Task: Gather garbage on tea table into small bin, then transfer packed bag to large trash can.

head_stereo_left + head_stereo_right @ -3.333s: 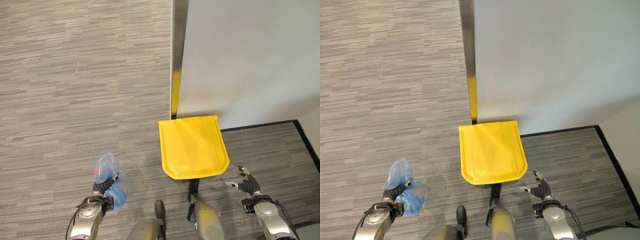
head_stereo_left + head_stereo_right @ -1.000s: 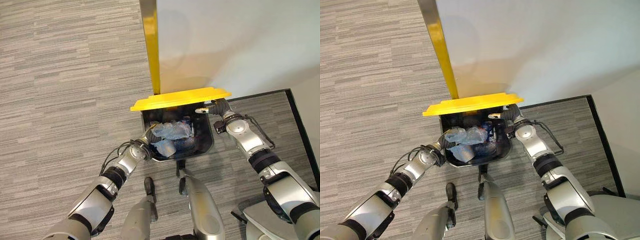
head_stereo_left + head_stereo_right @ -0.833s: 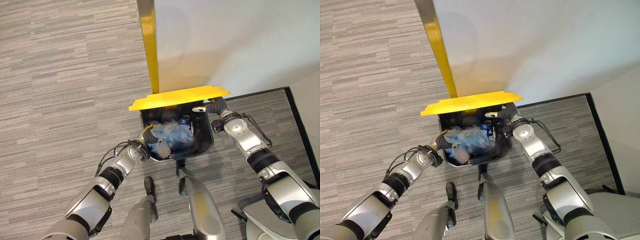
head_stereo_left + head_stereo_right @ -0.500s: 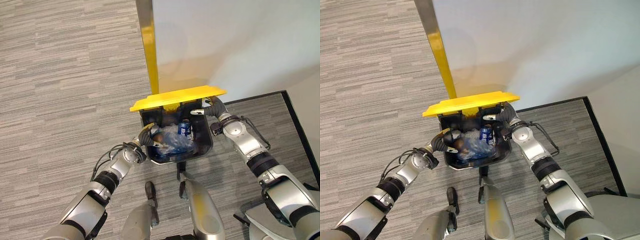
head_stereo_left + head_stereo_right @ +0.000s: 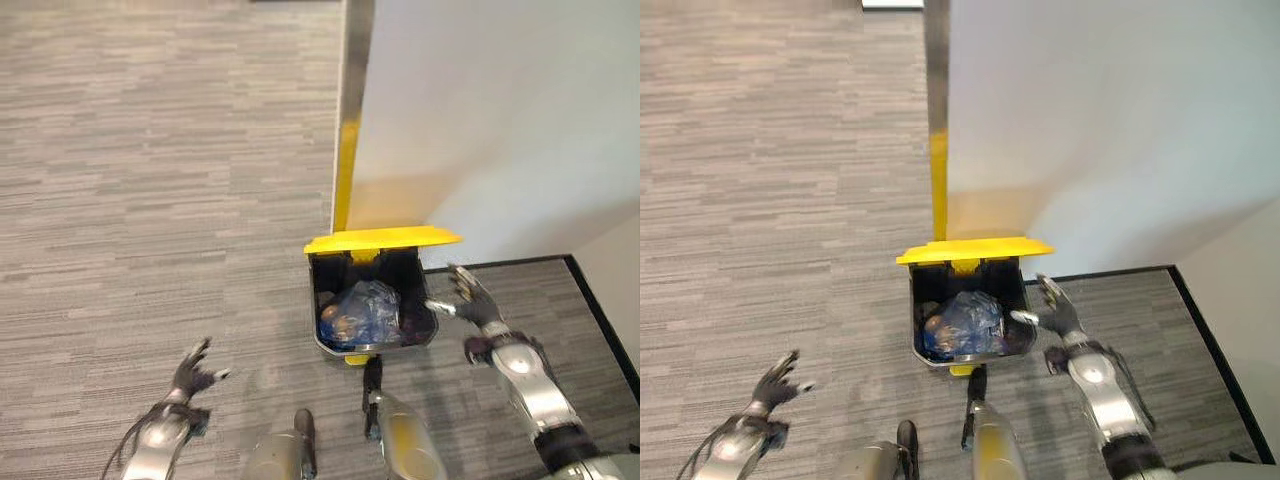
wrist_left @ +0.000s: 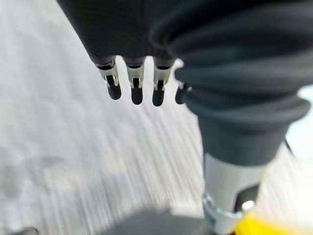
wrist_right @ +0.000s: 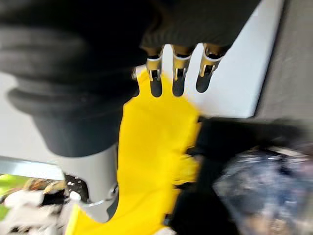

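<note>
The left hand (image 5: 192, 372) hangs over bare carpet (image 5: 150, 200) well to the left of the trash can (image 5: 424, 318), its fingers spread and holding nothing. The dark can stands upright by the white wall (image 5: 500, 110) with its yellow lid (image 5: 383, 240) raised, and the crumpled blue bag (image 5: 364, 309) sits inside, mouth side unclear. Just right of the can's rim, the right hand (image 5: 470, 300) is held apart from it with straight, empty fingers pointing toward the lid.
</note>
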### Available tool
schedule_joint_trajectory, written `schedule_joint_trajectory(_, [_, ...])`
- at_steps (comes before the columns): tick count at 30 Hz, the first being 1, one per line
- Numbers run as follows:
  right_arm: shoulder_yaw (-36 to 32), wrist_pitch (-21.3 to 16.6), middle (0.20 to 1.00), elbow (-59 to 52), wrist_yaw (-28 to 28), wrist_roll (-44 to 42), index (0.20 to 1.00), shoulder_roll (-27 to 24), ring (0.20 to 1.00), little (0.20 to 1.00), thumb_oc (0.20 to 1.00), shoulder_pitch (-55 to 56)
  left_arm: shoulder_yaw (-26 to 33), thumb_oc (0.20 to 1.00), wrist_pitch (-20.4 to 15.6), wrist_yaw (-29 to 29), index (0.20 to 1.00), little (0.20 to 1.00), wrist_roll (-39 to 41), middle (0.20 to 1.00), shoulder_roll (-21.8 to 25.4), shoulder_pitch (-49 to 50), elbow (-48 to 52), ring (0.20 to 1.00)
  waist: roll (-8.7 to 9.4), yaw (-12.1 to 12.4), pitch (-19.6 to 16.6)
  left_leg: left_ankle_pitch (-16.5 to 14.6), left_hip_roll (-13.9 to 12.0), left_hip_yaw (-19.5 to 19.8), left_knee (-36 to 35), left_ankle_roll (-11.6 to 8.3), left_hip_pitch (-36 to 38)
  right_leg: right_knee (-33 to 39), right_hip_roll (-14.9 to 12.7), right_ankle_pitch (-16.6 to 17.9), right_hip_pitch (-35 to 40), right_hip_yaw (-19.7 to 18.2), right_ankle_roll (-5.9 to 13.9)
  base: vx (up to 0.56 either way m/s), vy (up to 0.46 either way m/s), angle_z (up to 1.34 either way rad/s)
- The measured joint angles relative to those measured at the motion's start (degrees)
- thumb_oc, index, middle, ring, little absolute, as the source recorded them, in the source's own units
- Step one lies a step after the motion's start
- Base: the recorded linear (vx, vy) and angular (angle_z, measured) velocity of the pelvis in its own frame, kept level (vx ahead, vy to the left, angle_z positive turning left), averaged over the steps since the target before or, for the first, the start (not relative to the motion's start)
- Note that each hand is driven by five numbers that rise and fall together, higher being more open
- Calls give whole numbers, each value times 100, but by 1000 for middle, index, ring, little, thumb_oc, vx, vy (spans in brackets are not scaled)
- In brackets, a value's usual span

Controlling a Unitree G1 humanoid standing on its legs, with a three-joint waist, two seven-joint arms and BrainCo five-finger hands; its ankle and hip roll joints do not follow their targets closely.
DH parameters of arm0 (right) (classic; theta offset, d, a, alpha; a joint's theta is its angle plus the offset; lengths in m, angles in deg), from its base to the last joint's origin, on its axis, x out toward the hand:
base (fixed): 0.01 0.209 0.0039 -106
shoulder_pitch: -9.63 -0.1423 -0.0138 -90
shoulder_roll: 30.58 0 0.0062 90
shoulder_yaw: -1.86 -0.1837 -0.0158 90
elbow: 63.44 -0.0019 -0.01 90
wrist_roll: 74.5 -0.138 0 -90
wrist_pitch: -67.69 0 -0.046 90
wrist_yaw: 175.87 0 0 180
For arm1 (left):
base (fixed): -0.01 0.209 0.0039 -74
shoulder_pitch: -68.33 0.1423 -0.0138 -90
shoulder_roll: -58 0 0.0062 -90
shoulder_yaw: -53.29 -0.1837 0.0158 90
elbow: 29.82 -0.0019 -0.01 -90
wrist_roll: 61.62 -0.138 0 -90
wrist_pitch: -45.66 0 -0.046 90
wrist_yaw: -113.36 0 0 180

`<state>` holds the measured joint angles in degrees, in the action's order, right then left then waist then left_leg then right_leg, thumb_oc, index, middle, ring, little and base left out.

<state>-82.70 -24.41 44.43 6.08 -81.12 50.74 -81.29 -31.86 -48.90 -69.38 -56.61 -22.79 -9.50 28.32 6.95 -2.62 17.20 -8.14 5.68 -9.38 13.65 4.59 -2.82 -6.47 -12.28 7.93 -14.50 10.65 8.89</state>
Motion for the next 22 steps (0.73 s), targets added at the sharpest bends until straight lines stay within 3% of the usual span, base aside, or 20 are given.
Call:
schedule_joint_trajectory(1, [52, 32, 1000, 42, -32, 107, 1000, 2, 1000, 1000, 1000, 72, -16, 1000, 2, 0, 1000, 1000, 90, 1000, -1, 11, 2, 1000, -15, 8, -11, 40, 21, -33, -23, 79, -5, -43, -51, -70, -34, 24, 278, -193, 59, -6])
schedule_joint_trajectory(3, [121, 23, 1000, 34, -160, 202, 1000, 33, 1000, 1000, 1000, 91, -91, 1000, 1, 19, 1000, 1000, 116, 1000, -29, -39, 5, 1000, -37, 16, -41, 116, 43, -105, -32, 205, -81, -85, -102, -153, -140, 87, 427, -202, 58, -9])
schedule_joint_trajectory(4, [90, -4, 1000, 49, -197, 225, 1000, 30, 1000, 1000, 1000, 159, -141, 1000, -1, 45, 1000, 1000, 120, 1000, -65, -107, 45, 1000, -152, 78, -86, 191, 27, -173, -26, 358, -246, -689, -97, -332, -413, -5, 357, -128, 15, 0])
schedule_joint_trajectory(5, [57, 5, 1000, 60, -204, 233, 1000, 20, 1000, 1000, 1000, 183, -143, 1000, 0, 41, 1000, 1000, 132, 1000, -125, -201, 81, 1000, -110, 66, -103, 216, 7, -197, -36, 388, -295, -1243, -92, -465, -592, -56, 212, -158, 4, 4])
schedule_joint_trajectory(6, [60, -1, 1000, 116, -212, 274, 1000, 30, 1000, 1000, 1000, 203, -216, 1000, -8, 47, 1000, 1000, 145, 1000, -147, -199, 101, 1000, -204, 88, -111, 350, -63, -227, -37, 479, -398, -1679, -10, -602, -641, -119, 211, -101, -33, -1])
schedule_joint_trajectory(7, [60, -10, 1000, 234, -216, 325, 1000, 42, 1000, 1000, 1000, 249, -261, 1000, -5, 73, 1000, 1000, 169, 1000, -157, -254, 181, 1000, -259, 100, -101, 496, -138, -225, -78, 420, -464, -2428, 125, -868, -741, -348, 93, -55, -75, -2])
schedule_joint_trajectory(9, [70, 2, 1000, 471, -227, 333, 1000, 46, 1000, 1000, 1000, 362, -243, 1000, 1, 72, 1000, 1000, 185, 1000, -128, -353, 201, 1000, -352, 182, -115, 608, -237, -204, -201, 330, -529, -2925, 314, -1266, -584, -605, 3, 40, -140, -11])
schedule_joint_trajectory(12, [71, 14, 1000, 603, -247, 337, 1000, 56, 1000, 1000, 1000, 427, -237, 1000, 9, 60, 1000, 1000, 289, 1000, -59, -355, 224, 1000, -298, 195, -170, 804, -224, -138, -581, -47, -516, -1456, 483, -1622, 449, -638, -150, 49, -142, -13])
schedule_joint_trajectory(13, [72, 14, 1000, 682, -251, 342, 1000, 47, 1000, 1000, 1000, 398, -240, 1000, 16, 59, 1000, 1000, 291, 1000, -92, -367, 191, 1000, -338, 199, -152, 844, -268, -74, -623, -105, -521, -1208, 563, -1566, 521, -691, -320, 74, -180, -38])
schedule_joint_trajectory(15, [60, 20, 1000, 603, -250, 354, 1000, 50, 1000, 1000, 1000, 475, -252, 1000, 32, 94, 1000, 1000, 291, 1000, -105, -242, 206, 1000, -355, 196, -280, 1023, -403, -54, -960, -376, -514, -813, 758, -1342, 550, -682, -383, 64, -150, -20])
schedule_joint_trajectory(18, [44, 36, 1000, 714, -248, 377, 1000, 25, 1000, 1000, 1000, 680, -259, 1000, 34, 171, 1000, 1000, 290, 1000, -111, -125, 225, 1000, -345, 148, -528, 1118, -532, -31, -1315, -516, -483, -305, 915, -981, 659, -605, -566, 28, -106, -2])
schedule_joint_trajectory(20, [-13, 38, 1000, 725, -246, 376, 1000, 2, 1000, 1000, 1000, 775, -258, 1000, 36, 213, 1000, 1000, 289, 1000, -159, -94, 224, 1000, -400, 152, -593, 1208, -601, 19, -1388, -644, -464, -145, 1002, -908, 740, -582, -624, 16, -60, -4])
schedule_joint_trajectory(22, [-104, 45, 1000, 780, -245, 376, 1000, 1, 1000, 1000, 1000, 853, -258, 1000, 37, 249, 1000, 1000, 289, 1000, -205, -52, 225, 1000, -454, 145, -687, 1215, -617, 78, -1509, -651, -401, -56, 1060, -877, 759, -577, -668, 5, -38, -2])
